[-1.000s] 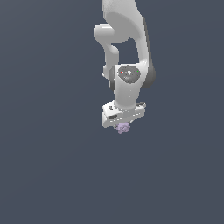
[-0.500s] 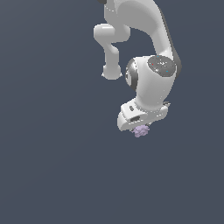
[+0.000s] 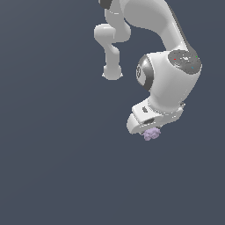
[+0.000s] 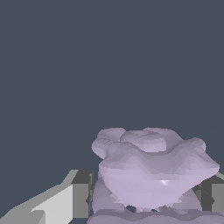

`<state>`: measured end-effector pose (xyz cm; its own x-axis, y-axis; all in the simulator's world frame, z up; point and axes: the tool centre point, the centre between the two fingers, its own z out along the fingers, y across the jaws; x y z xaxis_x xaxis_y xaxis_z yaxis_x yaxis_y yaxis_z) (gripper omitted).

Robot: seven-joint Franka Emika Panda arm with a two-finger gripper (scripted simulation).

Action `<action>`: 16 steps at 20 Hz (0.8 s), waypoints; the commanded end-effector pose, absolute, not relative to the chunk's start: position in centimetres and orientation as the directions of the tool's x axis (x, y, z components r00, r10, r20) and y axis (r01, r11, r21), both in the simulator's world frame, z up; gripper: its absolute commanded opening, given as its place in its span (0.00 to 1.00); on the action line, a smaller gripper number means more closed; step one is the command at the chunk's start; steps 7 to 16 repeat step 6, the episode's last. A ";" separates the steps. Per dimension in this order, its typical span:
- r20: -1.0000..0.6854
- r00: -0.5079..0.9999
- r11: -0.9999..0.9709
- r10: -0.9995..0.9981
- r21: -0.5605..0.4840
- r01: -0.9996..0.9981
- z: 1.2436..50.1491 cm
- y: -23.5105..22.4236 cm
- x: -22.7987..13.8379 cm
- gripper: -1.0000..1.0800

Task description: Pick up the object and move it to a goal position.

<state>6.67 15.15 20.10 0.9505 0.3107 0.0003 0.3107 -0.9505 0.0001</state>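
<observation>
The object [image 3: 152, 134] is a small pale lilac lumpy cluster hanging just under the white hand of the arm in the exterior view. My gripper [image 3: 151, 132] is shut on it, and the fingers are mostly hidden behind the hand there. In the wrist view the object [image 4: 151, 173] fills the space between the two grey fingers [image 4: 82, 194], which press against its sides. The gripper [image 4: 146, 197] holds it in the air over the plain dark surface.
The white arm [image 3: 169, 74] bends down from the top of the exterior view, with its base link [image 3: 112, 48] further back. A uniform dark grey-blue ground [image 3: 52, 167] lies all around.
The arm has swung toward the exterior view's right and slightly lower, carrying the lilac object along in the shut gripper. The wrist has rotated as it moved.
</observation>
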 end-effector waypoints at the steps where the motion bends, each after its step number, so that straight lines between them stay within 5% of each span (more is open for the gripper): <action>1: 0.000 0.951 -0.951 0.311 0.000 0.311 20.4 15.5 7.0 0.00; 16: 0.000 0.951 -0.951 0.311 0.000 0.311 20.5 15.7 7.2 0.00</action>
